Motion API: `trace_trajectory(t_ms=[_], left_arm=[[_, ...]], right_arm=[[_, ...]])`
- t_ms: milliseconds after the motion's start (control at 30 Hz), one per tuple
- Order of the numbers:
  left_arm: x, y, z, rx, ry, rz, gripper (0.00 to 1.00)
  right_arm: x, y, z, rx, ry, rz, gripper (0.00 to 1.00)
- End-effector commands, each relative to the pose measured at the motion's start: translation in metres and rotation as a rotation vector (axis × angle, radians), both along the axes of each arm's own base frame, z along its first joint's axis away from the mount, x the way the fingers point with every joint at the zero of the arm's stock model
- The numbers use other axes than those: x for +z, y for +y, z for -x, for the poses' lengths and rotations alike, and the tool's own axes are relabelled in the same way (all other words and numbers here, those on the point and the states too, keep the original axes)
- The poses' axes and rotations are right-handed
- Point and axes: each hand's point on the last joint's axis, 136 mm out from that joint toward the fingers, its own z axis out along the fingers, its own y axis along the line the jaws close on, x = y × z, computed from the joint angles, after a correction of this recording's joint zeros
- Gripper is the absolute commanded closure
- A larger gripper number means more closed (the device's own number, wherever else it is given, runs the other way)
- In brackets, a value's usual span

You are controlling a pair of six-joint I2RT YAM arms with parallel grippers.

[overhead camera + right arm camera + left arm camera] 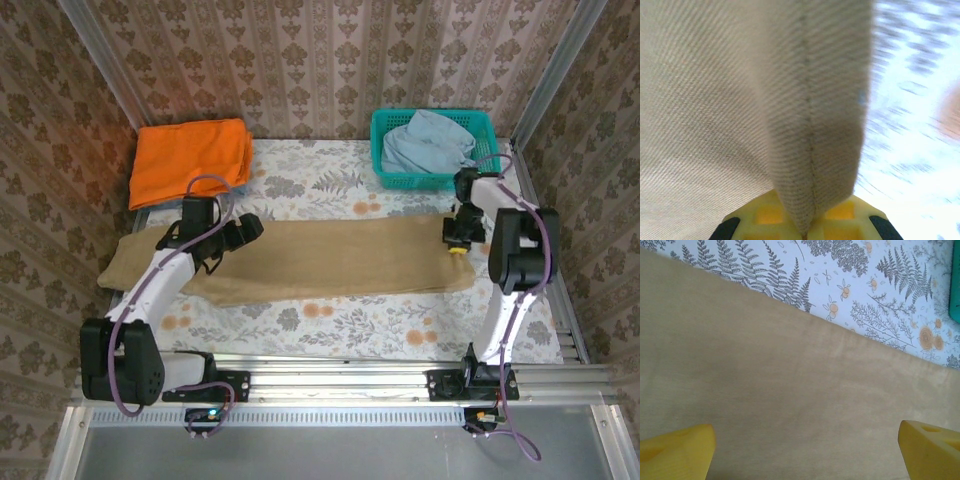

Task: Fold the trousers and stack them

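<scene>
The tan trousers (pixel 330 258) lie as one long folded strip across the middle of the flowered table, and their twill cloth (pixel 740 100) shows close up in the right wrist view. My right gripper (pixel 457 243) stands over the strip's right end, shut on a pinched fold of the hem (pixel 812 165) that rises from between its yellow fingers (pixel 765 215). My left gripper (pixel 238 238) hovers over the strip's left part, open, its yellow fingertips (pixel 677 452) set wide apart above flat tan fabric (pixel 790 390) with nothing between them.
A folded orange garment (pixel 190 160) lies at the back left. A teal basket (pixel 392 178) holding pale blue clothing (pixel 428 145) stands at the back right, just behind the right arm. Patterned walls close in the table on three sides.
</scene>
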Motion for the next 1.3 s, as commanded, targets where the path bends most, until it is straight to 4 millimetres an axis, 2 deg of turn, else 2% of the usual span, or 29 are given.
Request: trace_trajectory(t_ms=[0,67,133,267,433,633,767,867,1100,1267], left_arm=[[0.002,-0.003,0.005,-0.01,0.002,0.004,0.06],[0.002,-0.006,0.005,-0.011,0.004,0.01,0.06],[0.004,-0.013,0.005,-0.026,-0.001,0.007,0.06],[0.004,-0.02,0.009,-0.037,0.002,-0.01,0.06],[0.0,-0.019,0.012,-0.029,0.005,-0.017,0.06],[-0.003,-0.016,0.013,-0.03,0.009,-0.03,0.05],[-0.004,-0.014,0.015,-0.027,0.005,-0.021,0.05],[-0.003,-0.012,0.017,-0.028,0.0,-0.014,0.05],[-0.002,-0.003,0.021,-0.014,-0.004,-0.002,0.05],[-0.004,0.0,0.023,-0.011,-0.001,0.001,0.05]], right_arm=[[0.071,-0.056,0.009,-0.164,-0.158,0.194,1.0],[0.095,-0.07,0.014,-0.202,-0.209,0.247,1.0],[0.111,-0.073,0.015,-0.211,-0.249,0.267,1.0],[0.122,-0.054,0.007,-0.18,-0.292,0.215,1.0],[0.125,0.017,-0.001,-0.035,-0.335,0.078,1.0],[0.145,0.111,-0.004,0.136,-0.388,-0.043,1.0],[0.136,0.179,-0.004,0.244,-0.366,-0.11,1.0],[0.121,0.22,-0.005,0.294,-0.331,-0.134,1.0],[0.096,0.301,-0.006,0.354,-0.29,-0.184,1.0],[0.104,0.328,-0.013,0.365,-0.312,-0.216,1.0]])
